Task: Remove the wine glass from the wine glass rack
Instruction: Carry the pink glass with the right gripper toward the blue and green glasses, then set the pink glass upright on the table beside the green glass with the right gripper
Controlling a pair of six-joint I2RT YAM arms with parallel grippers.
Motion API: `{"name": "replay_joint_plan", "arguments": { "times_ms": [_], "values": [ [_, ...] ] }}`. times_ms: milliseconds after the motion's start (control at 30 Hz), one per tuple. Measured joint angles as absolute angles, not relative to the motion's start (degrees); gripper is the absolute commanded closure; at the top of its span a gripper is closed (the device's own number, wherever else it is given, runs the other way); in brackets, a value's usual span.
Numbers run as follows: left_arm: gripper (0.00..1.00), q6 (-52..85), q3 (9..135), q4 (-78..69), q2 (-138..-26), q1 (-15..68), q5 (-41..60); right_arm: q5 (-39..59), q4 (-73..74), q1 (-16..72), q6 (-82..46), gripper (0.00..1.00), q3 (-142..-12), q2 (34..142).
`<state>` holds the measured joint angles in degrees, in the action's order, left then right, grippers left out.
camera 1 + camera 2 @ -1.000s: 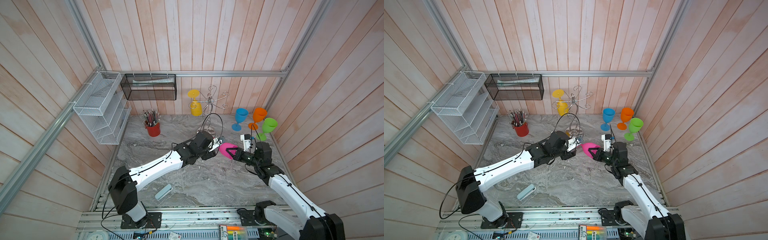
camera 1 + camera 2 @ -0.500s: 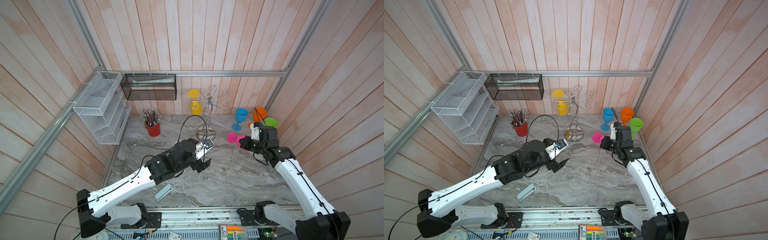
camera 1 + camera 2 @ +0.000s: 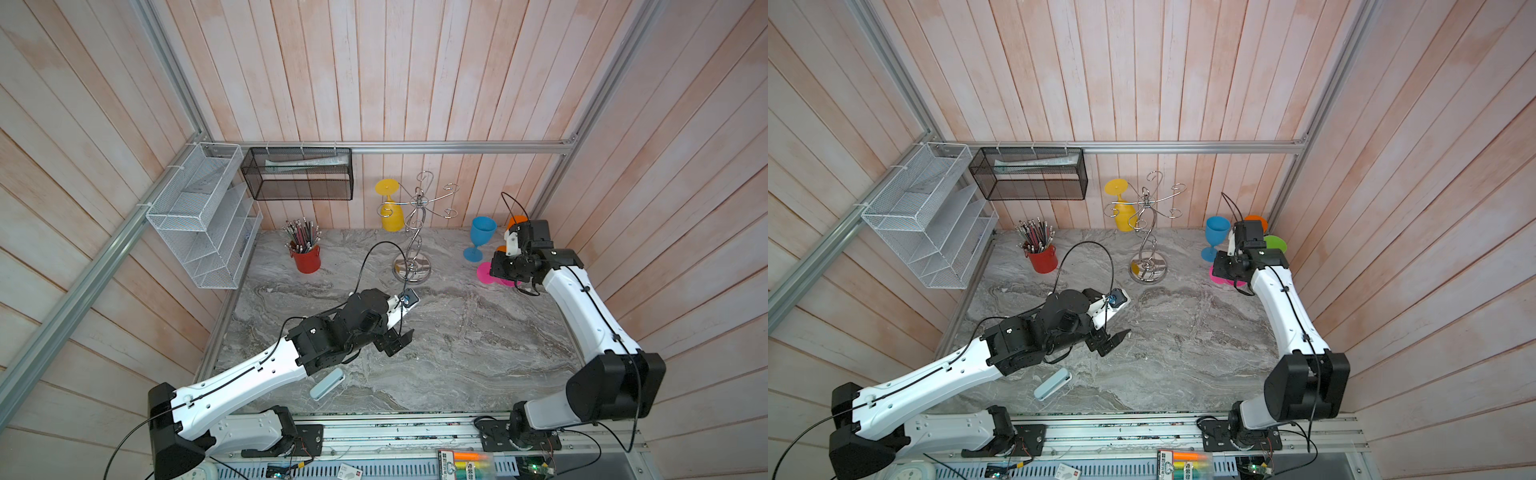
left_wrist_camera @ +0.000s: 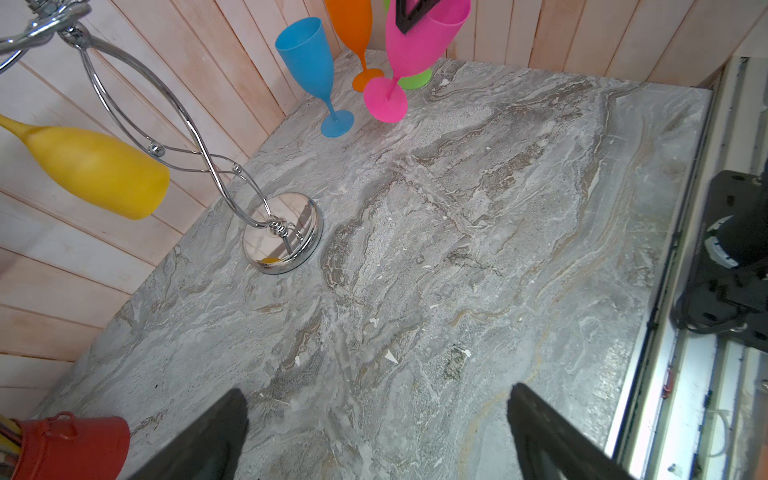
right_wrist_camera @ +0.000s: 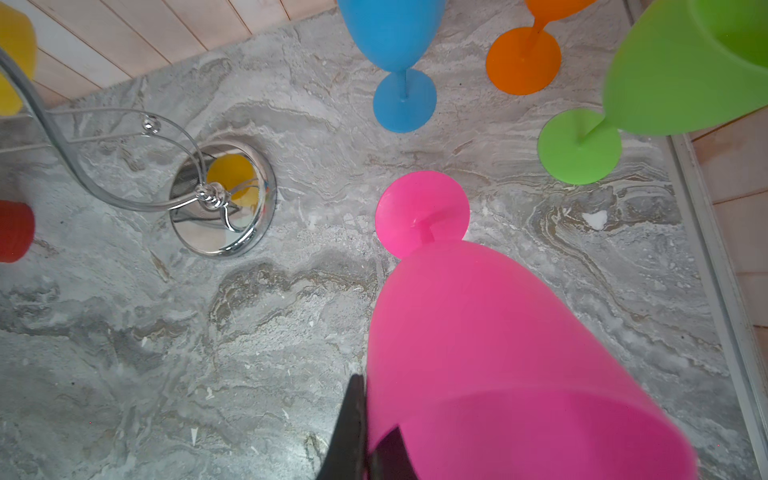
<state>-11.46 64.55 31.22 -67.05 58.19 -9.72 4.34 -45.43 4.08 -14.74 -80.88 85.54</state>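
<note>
My right gripper (image 5: 368, 436) clamps the pink plastic wine glass (image 5: 478, 332) by its rim near the right edge of the grey marble tabletop (image 3: 478, 353); my left gripper (image 4: 378, 405) gapes wide over its bare middle.

Pink wine glass (image 5: 498, 353), chrome rack (image 3: 411, 271)

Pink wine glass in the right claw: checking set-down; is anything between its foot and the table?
Nothing visible. Bare table lies under the pink wine glass; blue glass and green glass stand apart from it.

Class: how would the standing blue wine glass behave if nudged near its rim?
The blue wine glass would probably tip: tall bowl, thin stem, small foot. Its matte, opaque look suggests light plastic, unlikely to shatter.
</note>
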Motion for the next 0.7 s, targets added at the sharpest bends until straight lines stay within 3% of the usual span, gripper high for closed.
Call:
{"name": "replay_joint_plan", "arguments": {
  "times_ms": [200, 467, 700],
  "values": [
    [0.00, -9.5, 64.6, 31.3, -63.8, 56.7, -12.3, 4.4, -47.4, 4.1, -12.3, 1.00, -81.0, 91.2],
    [0.00, -4.4, 64.6, 30.0, -55.4, 46.9, -12.4, 3.9, -48.1, 4.0, -10.7, 1.00, -84.5, 96.2],
    [0.00, -1.0, 63.7, 29.1, -53.1, 41.2, -11.9, 2.6, -48.3, 4.0, -10.4, 0.81, -86.7, 98.2]
  ]
}}
